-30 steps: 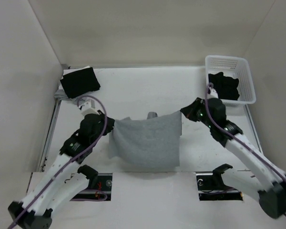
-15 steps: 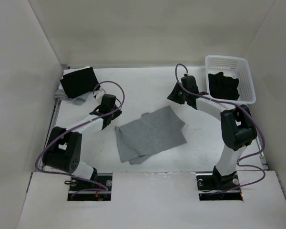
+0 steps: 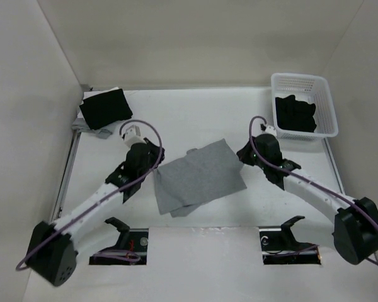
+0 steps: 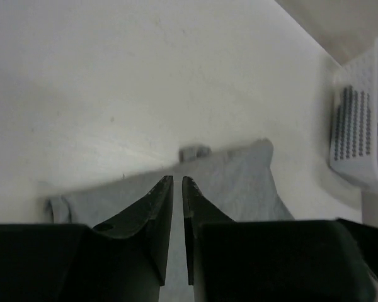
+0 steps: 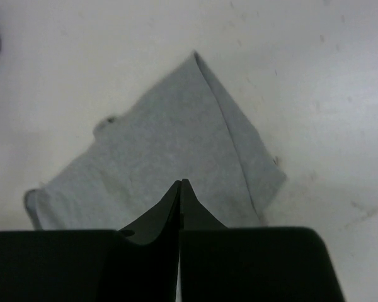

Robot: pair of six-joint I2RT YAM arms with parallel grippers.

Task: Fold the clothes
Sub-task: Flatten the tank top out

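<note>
The clothes' light grey shirt [image 3: 198, 177] lies folded and askew in the middle of the table, with a lower layer peeking out at its near edge. My left gripper [image 3: 154, 166] sits at its left edge. In the left wrist view the jaws [image 4: 177, 180] stand a thin slit apart, empty, over the shirt [image 4: 239, 184]. My right gripper [image 3: 244, 155] is at the shirt's right corner. The right wrist view shows its tips [image 5: 181, 183] pressed together above the shirt [image 5: 164, 145], pinching nothing. Black garments [image 3: 295, 113] fill the basket, and another one [image 3: 105, 107] lies at the back left.
A white lattice basket [image 3: 324, 104] stands at the back right and shows at the right edge of the left wrist view [image 4: 359, 132]. White walls close in the table on three sides. Both arm bases sit at the near edge.
A second ago both grippers held the shirt stretched up between them. It has since been laid down folded, and both arms have come in low at its sides with only the right jaws fully shut.
</note>
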